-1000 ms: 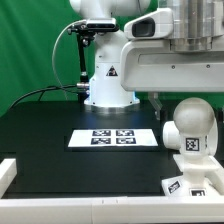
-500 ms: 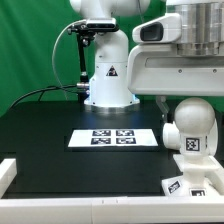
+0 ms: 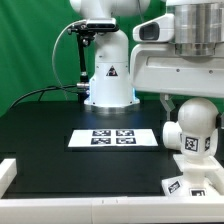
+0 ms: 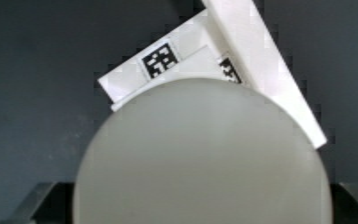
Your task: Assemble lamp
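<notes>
From my seat, the marker board (image 3: pixel 113 138) lies flat in the middle of the black bench (image 3: pixel 40 145), and I place everything by it. The bulb (image 3: pixel 192 122) stands upright just off the board's end, on the exterior view's right, its tag facing the camera low on its narrow part. The arm's hand hangs right over it. One finger (image 3: pixel 165 100) comes down close beside the bulb, on the side toward the board.

In the wrist view the bulb's round top (image 4: pixel 202 160) fills most of the picture. The jaws sit to either side of it, but I cannot tell whether they press on it or stand clear.

The base (image 3: pixel 186 185) lies nearer the camera than the board and beyond its right end, showing tagged faces.
</notes>
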Motion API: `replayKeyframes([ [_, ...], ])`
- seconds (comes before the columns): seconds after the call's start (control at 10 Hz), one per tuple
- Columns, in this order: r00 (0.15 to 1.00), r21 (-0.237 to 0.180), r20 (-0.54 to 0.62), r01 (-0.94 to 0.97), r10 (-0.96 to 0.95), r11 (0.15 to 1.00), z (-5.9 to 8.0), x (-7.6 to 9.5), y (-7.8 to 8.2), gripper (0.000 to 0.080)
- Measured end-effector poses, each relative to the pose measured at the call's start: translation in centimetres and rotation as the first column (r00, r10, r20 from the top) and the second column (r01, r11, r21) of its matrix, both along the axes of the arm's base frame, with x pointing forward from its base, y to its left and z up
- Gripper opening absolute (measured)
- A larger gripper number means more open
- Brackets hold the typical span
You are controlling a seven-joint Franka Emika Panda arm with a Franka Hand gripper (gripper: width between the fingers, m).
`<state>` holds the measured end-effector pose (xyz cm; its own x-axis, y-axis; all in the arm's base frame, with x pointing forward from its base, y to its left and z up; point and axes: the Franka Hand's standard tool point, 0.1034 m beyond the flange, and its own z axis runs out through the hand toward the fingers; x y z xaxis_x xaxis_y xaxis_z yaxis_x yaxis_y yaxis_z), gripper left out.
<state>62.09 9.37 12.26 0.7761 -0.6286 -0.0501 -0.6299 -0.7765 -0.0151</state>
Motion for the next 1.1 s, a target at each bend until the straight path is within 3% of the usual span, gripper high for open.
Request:
replayKeyframes([
  [0.3,0.942,-0.011,-0.009,0.335,-0.335,0.942,-0.04,0.10,-0.18,0.0571],
  [0.6,0.774,0.008,0.002,0.634,-0.634,0.774,0.01,0.30,0.52,0.0571],
  [0.7,0.686,0.051,0.000,0.727,-0.728,0.685,-0.10,0.34,0.62,0.0571],
  [0.8,0.628,0.088,0.000,0.775,-0.778,0.626,-0.13,-0.04,0.48,0.0571],
  [0.9,0.610,0.087,-0.007,0.789,-0.792,0.608,-0.08,0.01,0.68,0.0571],
  [1.1,0.618,0.087,-0.008,0.784,-0.787,0.615,-0.18,0.00,0.74,0.0686],
])
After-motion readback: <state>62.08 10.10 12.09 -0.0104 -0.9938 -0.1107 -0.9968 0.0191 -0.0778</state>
